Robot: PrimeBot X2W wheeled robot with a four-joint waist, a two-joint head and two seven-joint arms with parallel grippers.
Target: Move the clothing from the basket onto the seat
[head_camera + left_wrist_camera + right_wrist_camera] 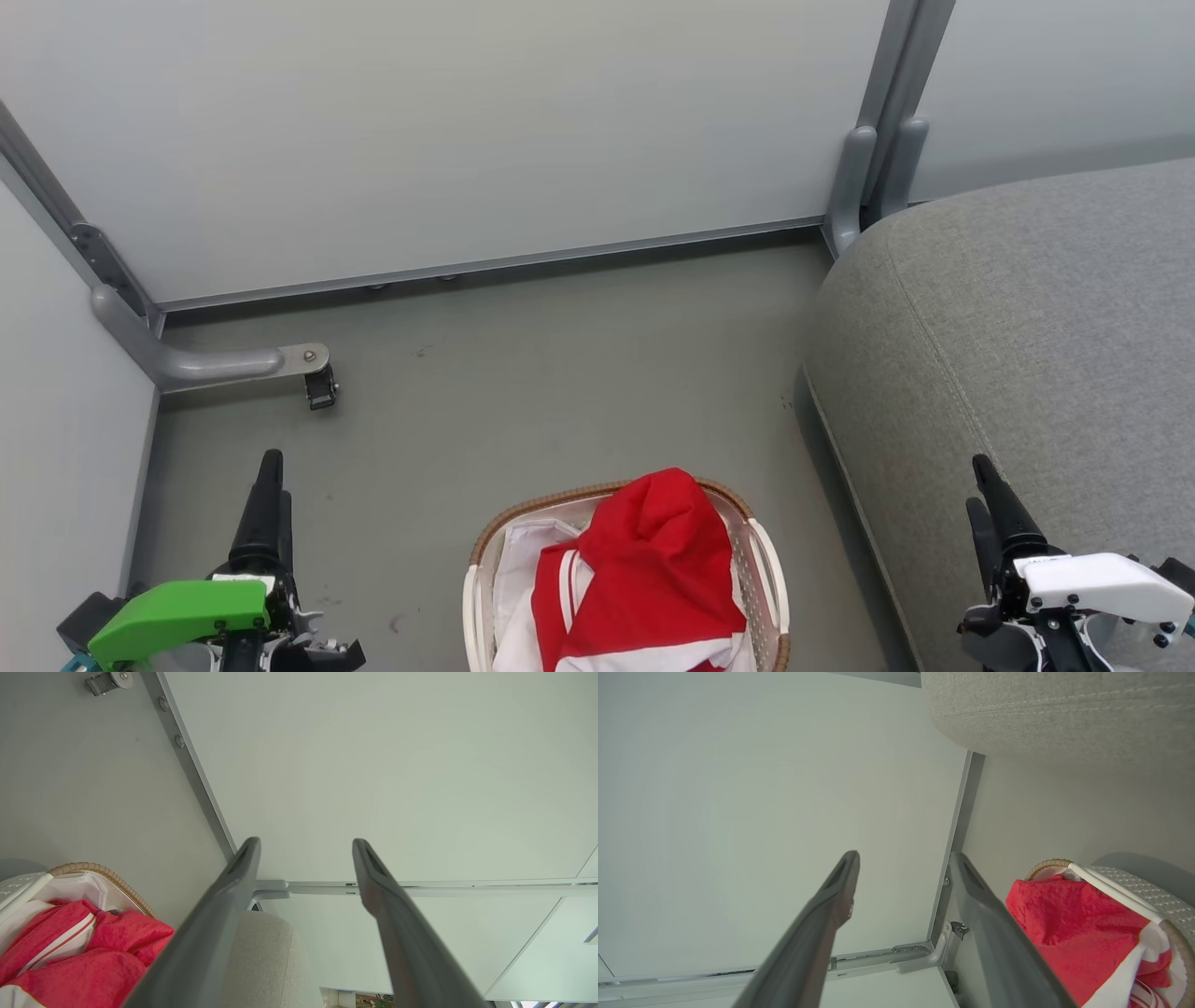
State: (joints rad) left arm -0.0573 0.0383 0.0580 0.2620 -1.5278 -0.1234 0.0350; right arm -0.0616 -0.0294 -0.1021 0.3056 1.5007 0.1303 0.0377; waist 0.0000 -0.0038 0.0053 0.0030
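**Left hand** (306,843): The two long dark fingers (219,914) were recorded spread wide apart, with nothing between them. The hand was held low on the robot's left, above the floor (560,373), and was pointed toward the pale wall panel (467,121). It was apart from the basket, and no cloth was touched.

**Right hand** (903,855): The jaws were likewise found fully parted and empty. In the head view the hand was placed low on the robot's right, in front of the near part of the seat. Whether that cushion was touched could not be told.

**Clothing** (653,569): Red fabric with white stripe trim was heaped in the basket, and its red peak was raised above the rim. How many garments were in the heap could not be told. A plain white sheet (523,569) was seen under it and beside it.

**Basket** (523,515): The white perforated basket with a brown woven rim was set on the floor between the two hands, near the seat's edge.

**Seat** (1027,327): The large grey woven cushion lay to the robot's right, and no garment was laid on the part shown.

**Progress**: The task was judged not yet begun. Nothing was gripped and nothing had been delivered. Every stage was left: the red heap was to be grasped, lifted clear of the rim, carried to the right onto the cushion and released, then the same repeated for whatever was left, the white sheet excepted.
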